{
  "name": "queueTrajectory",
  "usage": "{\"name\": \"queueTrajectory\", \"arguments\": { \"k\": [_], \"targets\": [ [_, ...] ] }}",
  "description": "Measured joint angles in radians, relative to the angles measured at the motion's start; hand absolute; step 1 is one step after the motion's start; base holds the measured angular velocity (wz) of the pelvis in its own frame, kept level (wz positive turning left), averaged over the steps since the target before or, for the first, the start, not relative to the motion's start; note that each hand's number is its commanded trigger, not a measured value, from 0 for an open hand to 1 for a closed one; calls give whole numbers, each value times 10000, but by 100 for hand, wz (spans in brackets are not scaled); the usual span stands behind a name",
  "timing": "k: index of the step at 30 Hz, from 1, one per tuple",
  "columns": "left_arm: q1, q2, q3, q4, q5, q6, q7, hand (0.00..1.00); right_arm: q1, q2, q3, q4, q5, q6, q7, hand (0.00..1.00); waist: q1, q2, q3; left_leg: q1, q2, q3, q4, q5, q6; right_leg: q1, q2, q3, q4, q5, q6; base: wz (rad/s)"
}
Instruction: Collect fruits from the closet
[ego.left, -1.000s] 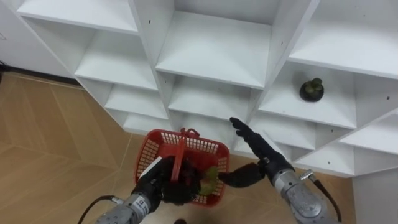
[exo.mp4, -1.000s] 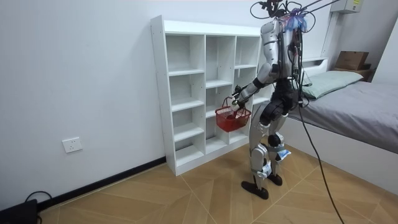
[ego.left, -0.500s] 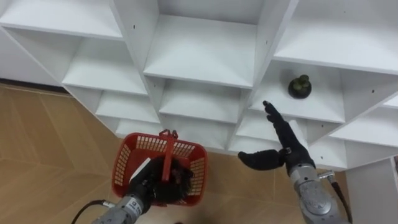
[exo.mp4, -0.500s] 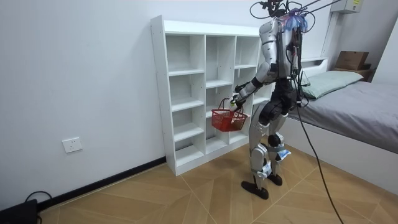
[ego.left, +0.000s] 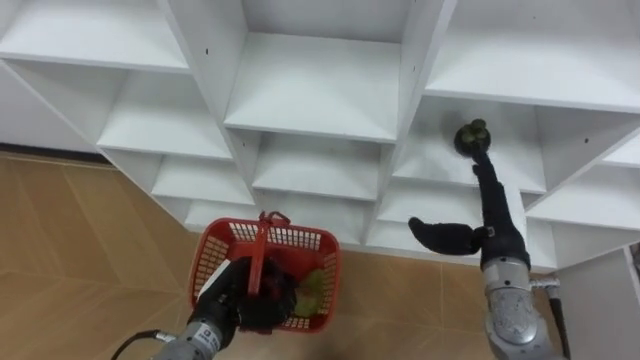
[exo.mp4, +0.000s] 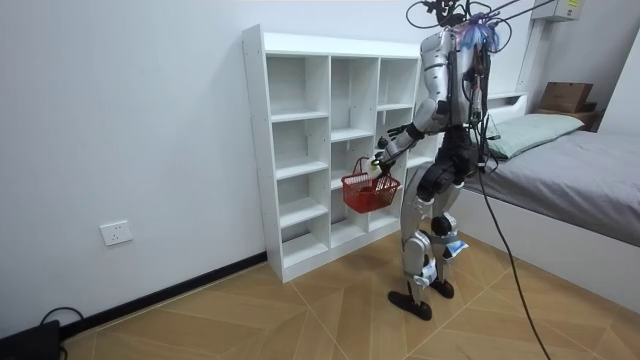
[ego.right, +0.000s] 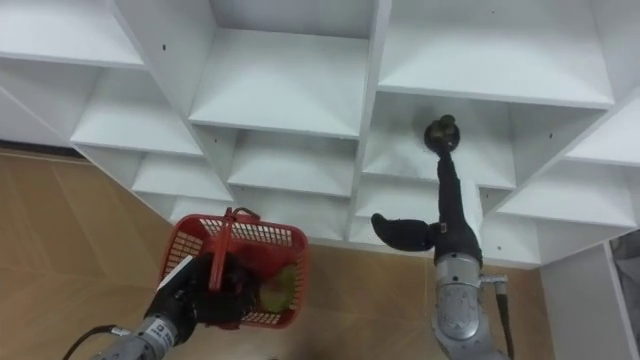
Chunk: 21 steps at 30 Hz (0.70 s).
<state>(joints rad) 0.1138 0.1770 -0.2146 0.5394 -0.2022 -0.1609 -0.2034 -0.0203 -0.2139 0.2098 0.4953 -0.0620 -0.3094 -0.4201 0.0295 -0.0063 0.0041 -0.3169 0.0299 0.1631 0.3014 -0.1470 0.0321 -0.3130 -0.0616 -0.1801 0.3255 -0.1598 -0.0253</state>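
Right hand (ego.left: 492, 218) spread wide, straight fingertips at the dark fruit (ego.left: 472, 136) on the shelf (ego.left: 525, 172); left hand (ego.left: 243, 302) clenched round basket (ego.left: 302, 237) handle.

Bright, even indoor lighting is recorded throughout. Soft grey shadows are noted beneath the shelves of the closet (ego.left: 318, 95) and in its deeper compartments. The white wall (exo.mp4: 130, 120) is evenly lit. Toward the edges of the eye views, the closet's uprights are rendered splayed.
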Motion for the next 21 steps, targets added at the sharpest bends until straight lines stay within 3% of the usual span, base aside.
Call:
{"name": "queueTrajectory", "arguments": {
  "k": [9, 13, 21],
  "targets": [
    [-10, 1, -28, 46, -4, 16, 251, 100, -179, -71, -55, 43, 601, 2, -374, 0, 12, 46, 82, -17, -37, -14, -170, 36, -1, 3, -59, -149, -39, -24, 11, 3],
    [-12, 6, -26, 45, -3, 18, 339, 100, -422, -71, -73, 166, 601, 9, -411, 0, 0, 49, 179, -79, -46, -14, -197, 35, -1, -16, -70, -165, -112, -50, 21, 5],
    [-113, 5, -26, 44, -2, 18, 422, 100, -694, -69, -96, 400, 930, 9, -549, 0, 31, 46, 181, -232, -52, 4, -206, 34, -2, -102, -75, -239, -172, -68, 38, 3]
  ]
}}
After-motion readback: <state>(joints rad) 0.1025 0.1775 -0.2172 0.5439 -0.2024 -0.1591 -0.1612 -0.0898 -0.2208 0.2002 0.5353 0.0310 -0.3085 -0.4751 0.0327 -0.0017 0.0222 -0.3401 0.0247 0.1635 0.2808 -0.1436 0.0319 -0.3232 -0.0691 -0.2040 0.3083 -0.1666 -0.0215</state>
